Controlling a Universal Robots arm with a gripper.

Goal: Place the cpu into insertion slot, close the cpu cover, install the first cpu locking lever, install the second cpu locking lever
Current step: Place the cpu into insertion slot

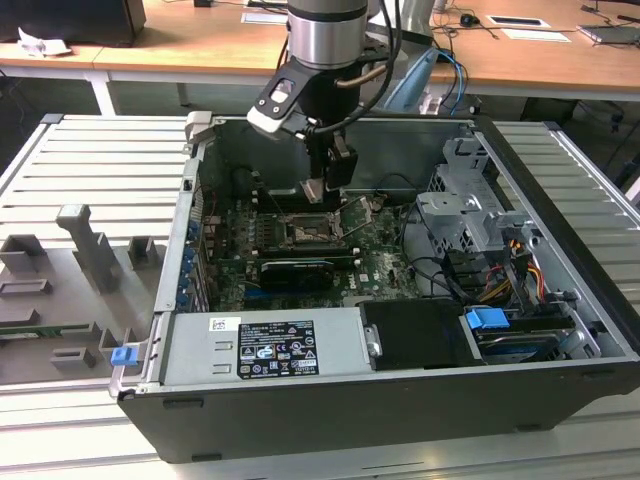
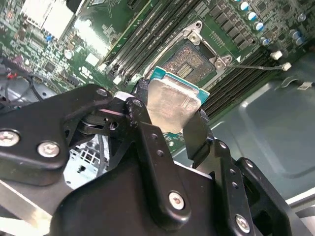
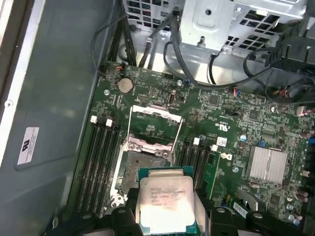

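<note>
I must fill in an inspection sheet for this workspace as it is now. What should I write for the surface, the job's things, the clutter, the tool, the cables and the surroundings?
Surface: grey ribbed table; an open computer case lies on it.
Job's things: cpu held above the board, not yet in the insertion slot; cpu cover raised, slot uncovered.
Clutter: grey fixtures on the table, at the exterior view's left of the case.
Tool: tool shut on the cpu, gripping two opposite edges.
Cables: black cables beside the drive cage; coloured wires at the exterior view's right inside the case.
Surroundings: wooden desks behind the table.
</note>
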